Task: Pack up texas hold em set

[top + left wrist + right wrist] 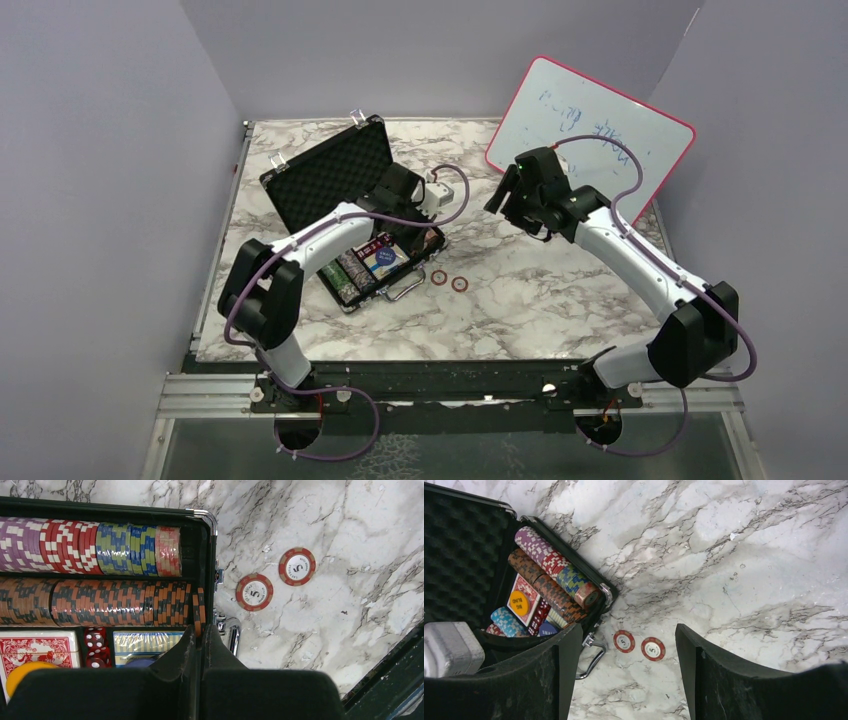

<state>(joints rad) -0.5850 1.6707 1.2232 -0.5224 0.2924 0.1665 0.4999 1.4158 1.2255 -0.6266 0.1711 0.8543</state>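
The black briefcase lies open on the marble, its foam lid raised. Rows of striped chips, a red card deck, red dice and a yellow button sit inside. My left gripper hangs over the case's right end, shut on an orange-and-black chip standing at the end of the lower row. Two red "5" chips lie flat on the table just beside the silver handle. My right gripper hovers open high above them, with nothing between its fingers.
A pink-framed whiteboard leans against the back right wall behind the right arm. The left arm's wrist shows at the left edge of the right wrist view. The table's near edge runs well clear of the loose chips.
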